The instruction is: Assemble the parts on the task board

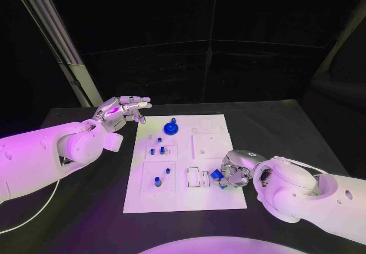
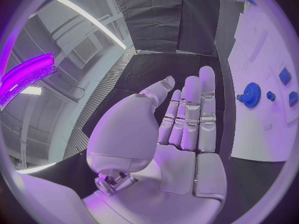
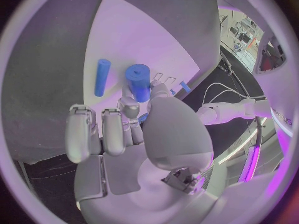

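While the left hand (image 1: 122, 110) hangs in the air just off the far left corner of the task board (image 1: 221, 198), its fingers (image 2: 199, 109) lie straight and slightly apart with nothing in them, as the left wrist view plainly shows. That same view shows a blue gear (image 2: 251, 94) on the board beside the fingertips, with small blue pieces (image 2: 284, 76) near it. From the head view the gear (image 1: 172, 127) sits at the far middle of the board, and more small blue parts (image 1: 157, 151) stand in the left column of recesses, with two more (image 1: 162, 177) nearer the robot.

At the board's right near edge the right hand (image 1: 235, 168) is curled in on a blue part (image 1: 218, 175), pinching it above the board surface. Its wrist view shows the thumb and a finger (image 3: 129, 107) closed round a thick blue cylinder (image 3: 138, 81), with a thinner blue peg (image 3: 101, 77) lying flat on the white plate just beside it, apart from the fingers
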`<state>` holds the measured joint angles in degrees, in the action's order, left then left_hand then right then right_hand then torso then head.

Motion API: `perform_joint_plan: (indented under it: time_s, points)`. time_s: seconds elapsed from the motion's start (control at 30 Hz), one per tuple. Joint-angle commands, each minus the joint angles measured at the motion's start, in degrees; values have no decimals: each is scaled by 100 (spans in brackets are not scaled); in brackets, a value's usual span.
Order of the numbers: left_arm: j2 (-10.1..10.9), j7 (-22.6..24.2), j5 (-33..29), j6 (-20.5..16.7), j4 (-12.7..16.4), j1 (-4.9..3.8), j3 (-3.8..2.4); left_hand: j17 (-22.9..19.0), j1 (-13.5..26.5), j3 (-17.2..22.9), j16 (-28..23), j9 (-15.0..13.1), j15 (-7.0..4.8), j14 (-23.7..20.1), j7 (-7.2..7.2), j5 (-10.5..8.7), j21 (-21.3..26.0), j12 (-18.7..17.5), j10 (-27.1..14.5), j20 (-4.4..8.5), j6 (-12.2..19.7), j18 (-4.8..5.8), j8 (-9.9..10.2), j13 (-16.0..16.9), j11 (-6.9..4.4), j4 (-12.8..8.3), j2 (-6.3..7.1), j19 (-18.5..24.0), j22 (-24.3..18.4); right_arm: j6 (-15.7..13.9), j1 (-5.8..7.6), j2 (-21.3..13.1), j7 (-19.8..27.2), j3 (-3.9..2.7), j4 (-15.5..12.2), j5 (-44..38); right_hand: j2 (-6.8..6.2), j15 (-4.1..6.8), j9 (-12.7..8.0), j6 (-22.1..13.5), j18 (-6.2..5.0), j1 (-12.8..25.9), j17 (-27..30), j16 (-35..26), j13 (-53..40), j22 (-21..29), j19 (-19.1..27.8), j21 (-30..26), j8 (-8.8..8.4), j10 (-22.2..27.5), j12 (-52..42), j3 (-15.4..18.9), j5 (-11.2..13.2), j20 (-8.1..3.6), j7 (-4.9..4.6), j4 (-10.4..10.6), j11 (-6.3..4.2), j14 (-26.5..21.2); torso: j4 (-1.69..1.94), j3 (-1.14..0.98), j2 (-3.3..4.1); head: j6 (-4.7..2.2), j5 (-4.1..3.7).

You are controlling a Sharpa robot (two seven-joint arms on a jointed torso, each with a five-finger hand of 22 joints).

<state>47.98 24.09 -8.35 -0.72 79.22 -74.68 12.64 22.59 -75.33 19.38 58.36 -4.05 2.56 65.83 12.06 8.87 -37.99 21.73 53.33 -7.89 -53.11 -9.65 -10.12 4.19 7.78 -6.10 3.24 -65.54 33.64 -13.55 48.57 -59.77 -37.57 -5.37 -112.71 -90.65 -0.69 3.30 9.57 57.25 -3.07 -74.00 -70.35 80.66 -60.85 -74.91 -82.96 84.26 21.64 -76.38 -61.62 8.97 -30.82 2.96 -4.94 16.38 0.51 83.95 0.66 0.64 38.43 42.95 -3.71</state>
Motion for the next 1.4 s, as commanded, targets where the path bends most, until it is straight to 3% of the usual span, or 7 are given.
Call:
perform_joint_plan:
  time_s: [0.03,0.2,0.33,0.7,0.9,1.3,1.4]
  points:
    - [-5,17,12,77,3,-6,-4,-9,-17,-14,17,9,-8,-42,0,15,30,28,-51,-12,26,-84,-33,-9,6,-17,-30,33,-6,-904,8,-14,160,-3,-69,755,43,30,29,32,74,29,-18,32,-24,-611,-61,27,18,-97,-29,30,-68,-6,18,19,-32,277,12,6,0,-12,-10]
    - [-9,16,12,75,4,-5,-3,-9,-17,-14,17,9,-8,-42,0,15,30,28,-51,-12,26,-84,-33,-9,6,-17,-30,33,-6,-1349,9,-24,309,-6,-114,1163,60,33,39,61,81,87,-52,48,-56,-641,-83,46,5,-122,-44,59,-113,-8,23,28,-35,282,7,3,7,-23,2]
    - [-12,14,12,76,5,-5,-3,-9,-17,-14,17,9,-8,-42,0,15,30,28,-51,-12,26,-84,-33,-9,6,-17,-30,33,-6,-1510,10,-10,396,-8,-138,1335,48,39,50,90,84,130,-83,64,-83,-657,-95,57,-5,-144,-55,96,-160,-12,34,23,-43,288,5,6,3,-20,3]
    - [-56,14,12,79,-3,-5,-3,-13,-22,-13,19,9,-8,-43,1,16,31,35,-55,-11,30,-84,-38,-10,7,-22,-35,32,-7,-1001,14,389,229,-9,60,1551,81,55,89,190,85,277,-120,81,-123,-666,-99,63,-12,-184,-46,183,-64,-25,64,30,-65,290,21,9,8,-30,1]
    - [-76,11,12,79,-5,-6,-3,-13,-22,-13,19,9,-8,-43,1,16,31,35,-55,-11,30,-84,-38,-10,7,-22,-35,32,-7,-715,15,590,46,-9,170,1447,138,75,125,288,88,340,-164,100,-161,-680,-108,72,11,-223,-57,213,3,-39,101,24,-94,295,38,23,9,-26,13]
    - [-89,9,12,89,-19,-7,-3,-13,-22,-13,19,9,-8,-43,1,16,31,35,-55,-11,30,-84,-38,-10,7,-22,-35,32,-7,-745,15,836,-65,-12,264,1019,174,94,154,356,90,344,-198,114,-172,-691,-115,78,29,-241,-47,221,-1,-55,128,22,-117,300,30,8,13,-32,44]
    - [-91,10,12,88,-31,-7,-3,-13,-22,-13,19,9,-8,-43,1,16,31,35,-55,-11,30,-84,-38,-10,7,-22,-35,32,-7,-713,15,875,-86,-12,286,968,177,106,179,388,91,423,-195,111,-173,-692,-114,77,28,-253,-21,278,140,-70,141,28,-129,298,30,10,9,-29,50]
